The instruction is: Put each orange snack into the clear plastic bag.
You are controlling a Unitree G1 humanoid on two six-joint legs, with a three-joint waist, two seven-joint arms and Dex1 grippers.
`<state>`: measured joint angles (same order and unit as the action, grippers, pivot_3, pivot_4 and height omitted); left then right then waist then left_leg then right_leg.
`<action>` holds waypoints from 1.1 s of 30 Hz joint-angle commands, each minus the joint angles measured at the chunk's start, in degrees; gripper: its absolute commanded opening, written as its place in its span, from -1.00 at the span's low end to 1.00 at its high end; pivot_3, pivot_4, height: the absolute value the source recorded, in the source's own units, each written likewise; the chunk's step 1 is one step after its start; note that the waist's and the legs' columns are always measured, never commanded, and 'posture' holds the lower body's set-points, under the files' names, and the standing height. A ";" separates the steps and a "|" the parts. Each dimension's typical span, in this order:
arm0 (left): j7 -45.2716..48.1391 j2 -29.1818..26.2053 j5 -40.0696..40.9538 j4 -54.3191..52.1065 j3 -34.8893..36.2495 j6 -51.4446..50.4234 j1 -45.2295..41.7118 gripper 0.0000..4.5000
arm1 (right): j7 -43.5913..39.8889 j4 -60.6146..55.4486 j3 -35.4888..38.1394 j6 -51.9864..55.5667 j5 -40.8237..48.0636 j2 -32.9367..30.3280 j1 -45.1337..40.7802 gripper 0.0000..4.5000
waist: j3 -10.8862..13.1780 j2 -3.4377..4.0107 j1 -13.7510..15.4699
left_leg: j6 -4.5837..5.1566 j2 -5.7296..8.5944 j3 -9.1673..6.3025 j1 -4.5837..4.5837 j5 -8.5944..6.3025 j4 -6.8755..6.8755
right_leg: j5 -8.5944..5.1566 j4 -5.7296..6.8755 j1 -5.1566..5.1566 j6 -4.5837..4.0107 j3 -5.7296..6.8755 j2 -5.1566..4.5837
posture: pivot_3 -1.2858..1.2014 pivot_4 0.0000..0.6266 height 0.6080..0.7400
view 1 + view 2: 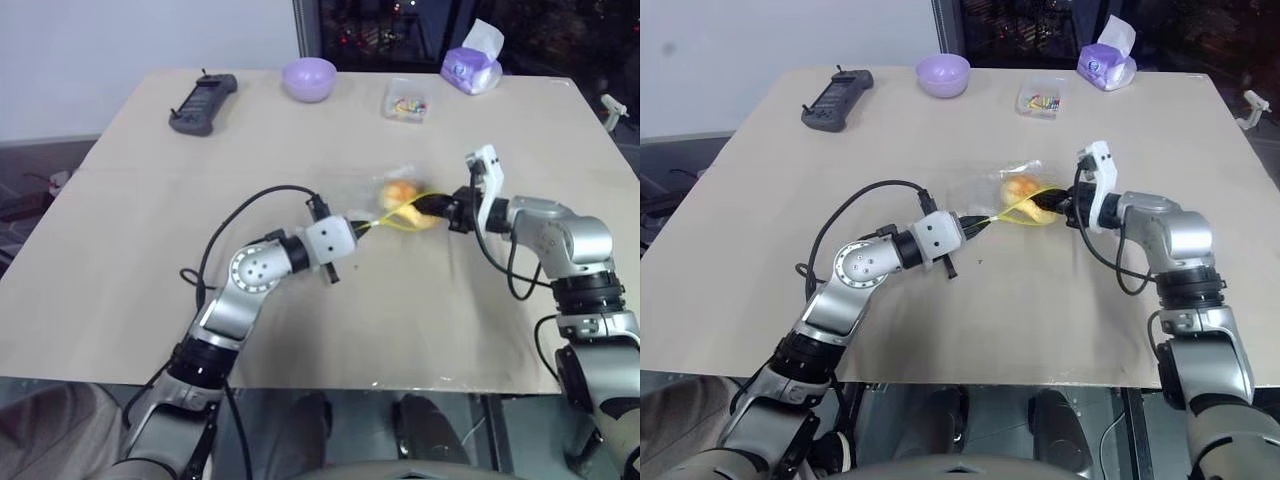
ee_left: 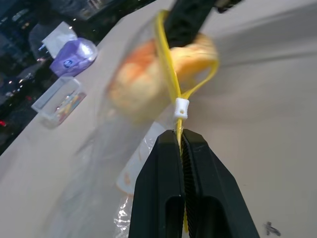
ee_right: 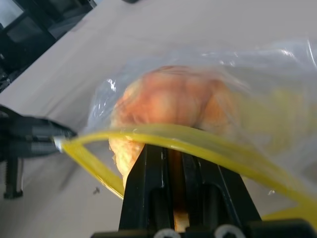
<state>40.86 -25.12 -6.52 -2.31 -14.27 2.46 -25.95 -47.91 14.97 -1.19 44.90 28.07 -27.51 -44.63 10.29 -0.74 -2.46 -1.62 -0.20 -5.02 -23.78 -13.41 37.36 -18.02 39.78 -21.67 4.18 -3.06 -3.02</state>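
The orange snack is a round, domed bun, orange on top and paler yellow below, with faint ridges across its crown. It sits in the mouth of the clear plastic bag, seen through the crinkly film, above the middle of the table and a little toward the robot's right. The bag is transparent, with a yellow seal strip running round its opening and a small white slider on that strip. The strip is pulled open into a loop around the bun. The bag's long axis runs roughly between the two grippers, left to right across the table, with its closed end trailing toward the far side.

The left gripper is clamped tight on the yellow strip just below the white slider, its black fingers pressed together. The right gripper reaches into the loop from the other side, its fingers nearly together around the bun's lower edge.

Farther back on the table lie a black handheld controller, a lilac bowl, a small clear box of coloured bits and a purple tissue pack.
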 commanded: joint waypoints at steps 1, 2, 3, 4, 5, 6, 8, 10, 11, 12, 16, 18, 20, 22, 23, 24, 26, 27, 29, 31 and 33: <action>0.21 1.45 1.02 0.38 -0.74 2.10 -1.54 -1.00 | 7.36 0.47 0.03 -5.42 -3.82 5.58 -3.03 -0.81 | 0.00 0.00 -0.06 | 0.00 0.00 0.00 0.00 0.00 0.00 | 0.00 0.01 0.00 0.00 0.00 0.00 | 0.03 -0.52 1.00; 0.17 1.75 1.06 0.45 -0.75 2.07 -1.55 -1.00 | 9.06 0.61 0.28 -5.79 -4.65 6.70 -3.17 -0.61 | 0.00 0.00 -0.06 | 0.00 -0.01 -0.01 0.00 0.00 0.00 | 0.00 0.03 -0.01 0.00 0.00 0.01 | 0.03 -0.52 1.00; 0.17 1.92 1.06 0.50 -0.72 2.08 -1.54 -1.00 | 9.89 0.66 0.48 -5.82 -5.09 7.30 -3.21 -0.51 | 0.00 0.00 -0.03 | 0.00 -0.01 -0.01 0.00 0.00 0.00 | 0.00 0.02 -0.01 0.00 0.00 0.01 | 0.03 -0.52 1.00; 0.21 2.02 0.97 0.51 -0.68 2.14 -1.48 -1.00 | 10.98 0.46 0.59 -5.88 -5.61 8.02 -3.14 -0.33 | 0.00 0.00 0.14 | -0.01 0.00 -0.01 -0.02 0.01 0.00 | 0.00 0.02 -0.02 0.00 0.00 0.00 | 0.03 -0.52 1.00; 0.14 2.17 1.04 0.61 -0.44 1.93 -1.59 -1.00 | 12.58 -0.08 0.84 -5.33 -6.04 8.75 -3.10 -0.06 | 0.00 0.00 0.19 | -0.02 0.01 -0.02 -0.04 0.01 0.00 | 0.00 0.02 -0.03 0.00 0.01 -0.01 | 0.03 -0.52 1.00; -0.05 2.38 1.31 0.83 0.01 1.45 -1.86 -1.00 | 13.68 -0.80 1.02 -4.68 -6.30 9.20 -3.08 0.15 | 0.00 0.00 0.22 | -0.02 0.02 -0.02 -0.04 0.01 0.00 | 0.00 0.01 -0.03 0.00 0.01 -0.01 | 0.03 -0.52 1.00; -0.77 2.70 1.70 1.53 0.99 0.60 -2.55 -1.00 | 14.04 -2.59 0.96 -3.06 -6.20 8.99 -2.89 0.33 | 0.00 0.00 0.20 | -0.02 0.02 -0.02 -0.04 0.01 0.00 | 0.00 0.01 -0.02 0.00 0.01 -0.02 | 0.03 -0.52 1.00; -1.38 2.32 1.17 2.74 1.59 1.14 -3.08 -1.00 | 10.09 -5.43 -0.75 -2.43 -6.45 5.38 -1.75 0.43 | 0.01 0.02 0.17 | -0.01 0.02 -0.02 -0.03 0.01 0.00 | 0.00 0.03 -0.03 0.00 0.01 -0.01 | 0.03 -0.52 1.00; -1.55 2.18 1.09 3.29 1.82 1.37 -3.28 -1.00 | 7.79 -6.83 -1.38 -2.35 -6.42 3.36 -1.02 0.43 | 0.01 0.03 0.27 | -0.01 0.02 -0.04 -0.04 0.01 0.00 | 0.00 0.03 -0.03 0.00 0.02 -0.01 | 0.03 -0.52 1.00; -1.71 2.03 1.04 3.78 2.03 1.60 -3.44 -1.00 | 5.95 -7.96 -1.54 -2.18 -6.10 1.63 -0.36 0.43 | 0.01 0.03 0.32 | -0.01 0.02 -0.06 -0.05 0.00 0.00 | 0.00 0.01 -0.03 0.00 0.04 -0.01 | 0.03 -0.52 1.00; -2.56 1.70 1.18 5.51 3.01 1.90 -4.05 -1.00 | -3.04 -12.51 -0.62 -4.05 -3.70 -6.06 3.13 0.43 | 0.01 0.02 0.18 | 0.00 0.03 -0.02 -0.05 0.00 0.00 | 0.00 -0.03 -0.01 0.00 0.03 -0.02 | 0.03 -0.52 1.00; -2.76 1.64 1.25 5.97 3.27 2.04 -4.22 -1.00 | -8.97 -14.89 -0.79 -8.00 -4.34 -11.45 6.56 0.43 | 0.02 0.03 0.18 | 0.01 0.01 -0.02 -0.05 0.00 -0.01 | 0.00 -0.02 -0.02 0.00 0.03 -0.01 | 0.03 -0.52 1.00; -2.85 1.68 1.28 6.14 3.36 2.13 -4.24 -1.00 | -13.52 -14.58 -3.02 -13.44 -8.19 -17.25 10.15 0.43 | 0.02 0.03 0.20 | 0.01 0.01 -0.01 -0.05 0.00 -0.01 | 0.00 -0.03 -0.01 0.00 0.03 -0.01 | 0.03 -0.52 1.00; -2.84 1.79 1.54 6.04 3.49 1.90 -4.01 -1.00 | -11.20 -9.54 -5.35 -19.63 -14.54 -19.21 10.50 0.43 | 0.02 0.03 0.14 | 0.01 0.02 0.01 -0.04 0.00 0.01 | 0.00 -0.05 0.01 0.01 0.01 -0.02 | 0.03 -0.52 1.00; -2.78 1.91 1.87 5.77 3.60 1.50 -3.75 -1.00 | -8.01 -6.02 -6.48 -22.93 -18.17 -18.72 9.54 0.43 | 0.00 0.01 -0.10 | 0.01 0.02 0.03 -0.01 0.00 0.03 | 0.00 -0.03 0.02 0.01 -0.01 -0.03 | 0.03 -0.52 1.00; -2.76 1.99 2.13 5.50 3.69 1.12 -3.50 -1.00 | -5.15 -3.06 -7.48 -26.24 -21.29 -17.92 8.63 0.43 | 0.00 0.00 -0.20 | 0.01 0.00 0.08 0.05 0.00 0.03 | 0.00 -0.01 0.02 0.01 -0.06 -0.01 | 0.03 -0.52 1.00; -2.64 1.84 2.27 5.05 3.71 0.93 -2.94 -1.00 | -0.37 1.61 -9.42 -33.65 -26.57 -15.45 7.17 0.43 | 0.00 0.01 -0.40 | 0.00 -0.04 0.12 0.10 0.00 0.03 | 0.00 0.07 0.00 0.01 -0.11 0.02 | 0.03 -0.52 1.00; -2.60 1.72 2.22 4.99 3.64 0.99 -2.80 -1.00 | 1.11 3.38 -10.02 -36.64 -28.27 -14.26 6.61 0.43 | 0.01 0.01 -0.58 | 0.00 -0.08 0.12 0.10 0.00 0.03 | 0.00 0.08 -0.01 0.01 -0.11 0.06 | 0.03 -0.52 1.00; -2.54 1.40 1.92 4.99 3.42 1.24 -2.64 -1.00 | 4.25 6.96 -10.92 -41.65 -31.26 -11.64 4.96 0.43 | 0.02 0.02 -0.89 | -0.02 -0.11 0.10 0.08 0.01 0.00 | 0.00 0.07 -0.03 0.01 -0.10 0.10 | 0.03 -0.52 1.00; -2.56 1.24 1.73 4.95 3.28 1.37 -2.60 -1.00 | 6.20 9.81 -11.27 -45.32 -33.26 -9.83 3.51 0.43 | 0.02 0.02 -0.90 | -0.05 -0.08 0.12 0.04 0.03 0.00 | 0.00 0.04 -0.04 0.01 -0.12 0.06 | 0.03 -0.52 1.00; -2.57 1.20 1.85 4.52 3.28 1.17 -2.43 -1.00 | 8.50 12.72 -11.09 -48.59 -34.84 -8.19 1.41 0.43 | 0.02 0.02 -0.79 | -0.22 -0.01 0.12 0.01 0.13 0.01 | 0.00 0.00 -0.03 0.01 -0.12 -0.02 | 0.03 -0.52 1.00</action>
<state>38.54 -23.66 -4.97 4.83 -11.63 3.01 -28.46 -41.74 26.85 -13.14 0.02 -5.50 -35.61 -40.83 10.31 -0.71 -3.24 -1.85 -0.20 -4.90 -23.78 -13.28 37.38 -18.02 39.77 -21.70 4.19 -3.18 -3.05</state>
